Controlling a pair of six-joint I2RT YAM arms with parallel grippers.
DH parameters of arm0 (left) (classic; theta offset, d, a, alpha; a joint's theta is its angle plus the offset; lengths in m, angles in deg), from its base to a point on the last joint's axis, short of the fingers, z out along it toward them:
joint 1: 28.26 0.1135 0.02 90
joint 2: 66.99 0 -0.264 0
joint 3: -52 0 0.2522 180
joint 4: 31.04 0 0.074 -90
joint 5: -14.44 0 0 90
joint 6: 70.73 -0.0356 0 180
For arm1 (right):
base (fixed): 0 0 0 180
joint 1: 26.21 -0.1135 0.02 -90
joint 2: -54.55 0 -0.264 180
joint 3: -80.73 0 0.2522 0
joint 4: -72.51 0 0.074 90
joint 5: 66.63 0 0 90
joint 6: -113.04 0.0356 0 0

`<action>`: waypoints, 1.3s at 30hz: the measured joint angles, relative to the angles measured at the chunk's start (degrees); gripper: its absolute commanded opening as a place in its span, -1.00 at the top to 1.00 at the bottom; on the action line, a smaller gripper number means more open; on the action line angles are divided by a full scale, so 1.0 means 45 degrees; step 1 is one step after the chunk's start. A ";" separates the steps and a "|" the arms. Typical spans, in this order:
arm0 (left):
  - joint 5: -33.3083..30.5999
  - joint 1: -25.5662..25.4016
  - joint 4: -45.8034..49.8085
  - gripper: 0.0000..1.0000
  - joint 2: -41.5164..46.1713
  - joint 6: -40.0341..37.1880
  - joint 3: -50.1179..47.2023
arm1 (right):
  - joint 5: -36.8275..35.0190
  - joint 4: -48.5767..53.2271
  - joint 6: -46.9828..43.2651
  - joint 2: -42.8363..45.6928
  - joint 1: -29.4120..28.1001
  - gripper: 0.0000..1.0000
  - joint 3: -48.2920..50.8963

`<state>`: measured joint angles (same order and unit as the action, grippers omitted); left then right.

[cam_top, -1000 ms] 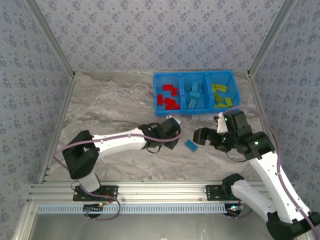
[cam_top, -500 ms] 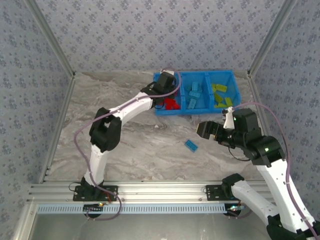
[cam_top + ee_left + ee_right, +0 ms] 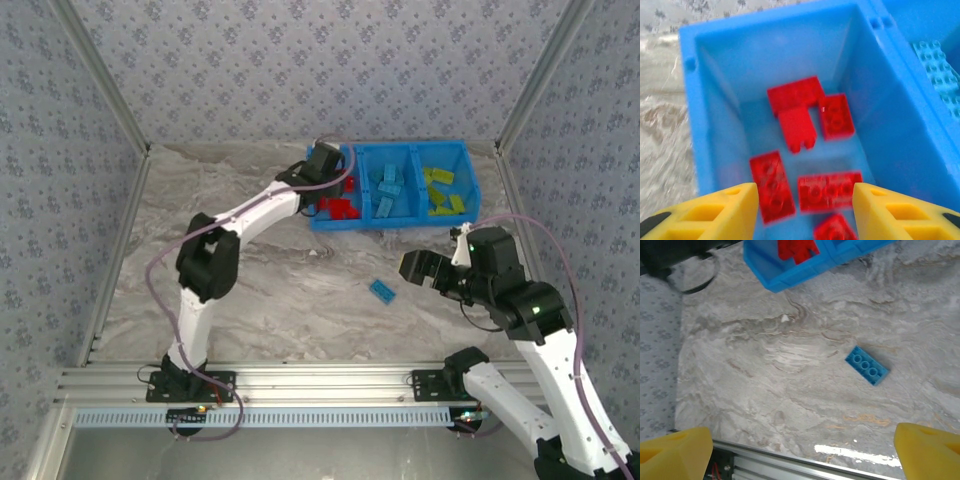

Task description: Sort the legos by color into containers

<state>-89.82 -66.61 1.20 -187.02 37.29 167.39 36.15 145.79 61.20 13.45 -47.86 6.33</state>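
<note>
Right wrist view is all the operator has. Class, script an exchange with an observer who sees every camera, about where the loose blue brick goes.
Operator: Which compartment suits my blue brick?
Observer: The middle compartment holds the light blue bricks.
Operator: Is the left gripper blocking it?
Observer: No. The left gripper hangs open over the left compartment, above red bricks.
</note>
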 measured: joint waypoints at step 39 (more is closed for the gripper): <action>0.7271 -0.3007 0.3900 -0.76 1.5888 -0.7140 -1.2439 | -0.4605 -0.3939 -0.2093 -1.1701 -0.3823 0.14 0.1375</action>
<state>-57.10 -80.14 18.75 -115.52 5.16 111.41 15.43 128.07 51.78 -39.21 -65.06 12.51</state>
